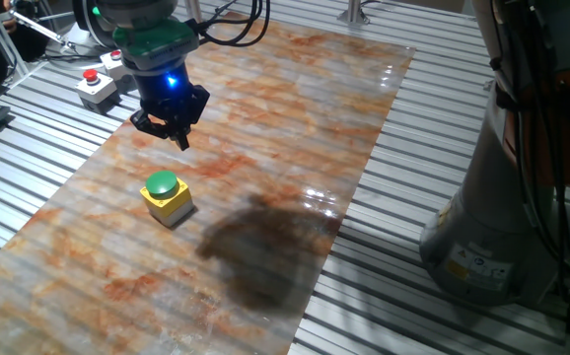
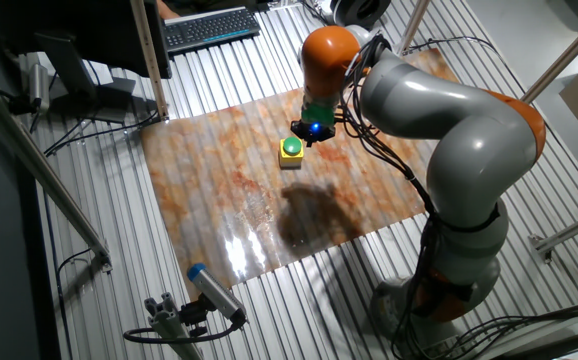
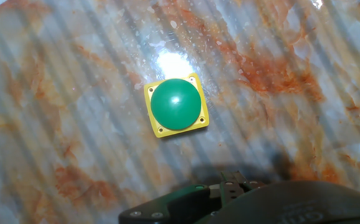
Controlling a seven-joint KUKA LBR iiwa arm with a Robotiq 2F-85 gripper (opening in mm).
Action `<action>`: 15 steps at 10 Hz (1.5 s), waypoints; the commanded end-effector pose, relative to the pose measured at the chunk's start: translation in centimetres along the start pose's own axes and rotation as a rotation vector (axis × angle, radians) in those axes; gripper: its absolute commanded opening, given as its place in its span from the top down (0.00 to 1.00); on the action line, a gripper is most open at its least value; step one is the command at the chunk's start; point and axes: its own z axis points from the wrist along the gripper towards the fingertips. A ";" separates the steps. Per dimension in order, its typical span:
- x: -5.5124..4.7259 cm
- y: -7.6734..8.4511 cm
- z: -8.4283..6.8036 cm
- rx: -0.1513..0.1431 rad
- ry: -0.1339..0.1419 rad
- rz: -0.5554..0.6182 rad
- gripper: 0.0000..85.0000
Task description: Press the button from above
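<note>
Green dome button [image 1: 162,184] on its yellow box sits on the marbled surface [image 1: 265,128], nothing touching it. The gripper [image 1: 170,128] hangs above and behind it, holding nothing; the jaws are shut.

— Glossy green dome [image 3: 176,103], smooth like moulded plastic, catching a small highlight; yellow box [image 3: 157,127] beneath, smooth plastic too, duller sheen.

— And underneath?

— Marble-patterned sheet [image 1: 295,118], orange-veined on grey, faintly ribbed, slick and shiny, with glare on the right edge. Ribbed table [image 1: 403,138] all around, bare brushed metal, satin rather than mirror-bright.

— Farther off?

— Grey box with red button [image 1: 96,87] at the far left, matt. Arm casing [image 2: 449,110] smooth, glossy grey and orange. Gripper [image 1: 170,120] matt black.
</note>
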 end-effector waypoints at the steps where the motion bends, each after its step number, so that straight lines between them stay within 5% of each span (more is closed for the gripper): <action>1: 0.0 0.0 0.0 -0.001 0.000 0.002 1.00; 15: 0.0 0.0 0.0 -0.002 0.001 0.016 1.00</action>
